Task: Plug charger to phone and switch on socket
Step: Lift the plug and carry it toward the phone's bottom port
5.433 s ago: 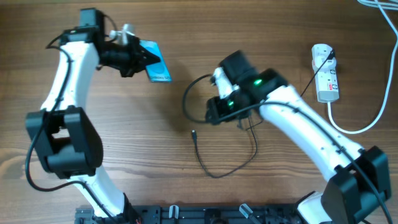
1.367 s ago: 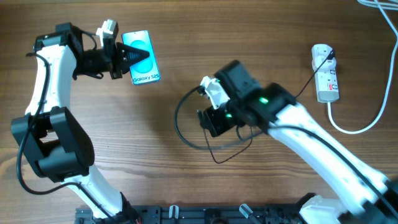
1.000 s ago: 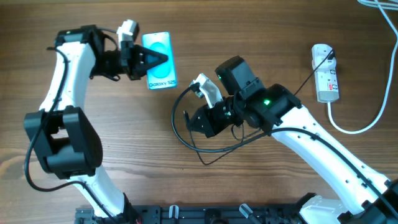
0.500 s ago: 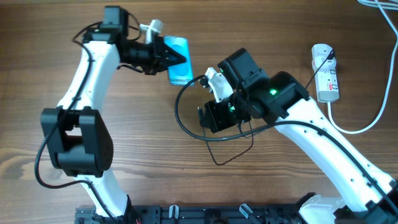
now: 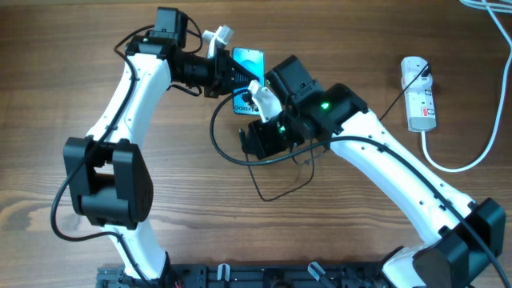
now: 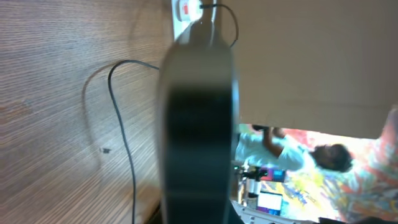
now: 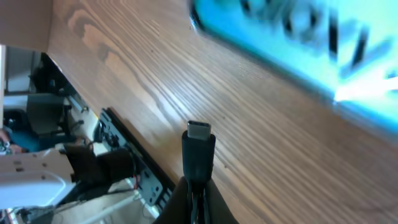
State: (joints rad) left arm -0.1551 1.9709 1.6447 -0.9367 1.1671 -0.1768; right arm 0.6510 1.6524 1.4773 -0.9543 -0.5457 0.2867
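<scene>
Now the left gripper (image 5: 230, 74) clenches the phone (image 5: 250, 58) at upper centre; the right gripper (image 7: 196, 188) pinches the charger (image 7: 198, 149) tip just below. That tip looks out of line with the phone, so a push could skid off or twist the phone loose. Socket (image 5: 419, 94) sits upper right.

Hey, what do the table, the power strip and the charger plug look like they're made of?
Table: wood or wood-look laminate, matte, judging by the grain lines. Power strip: smooth white moulded plastic, probably. Charger plug: matte black plastic housing with a silvery, seemingly metal tip.
</scene>
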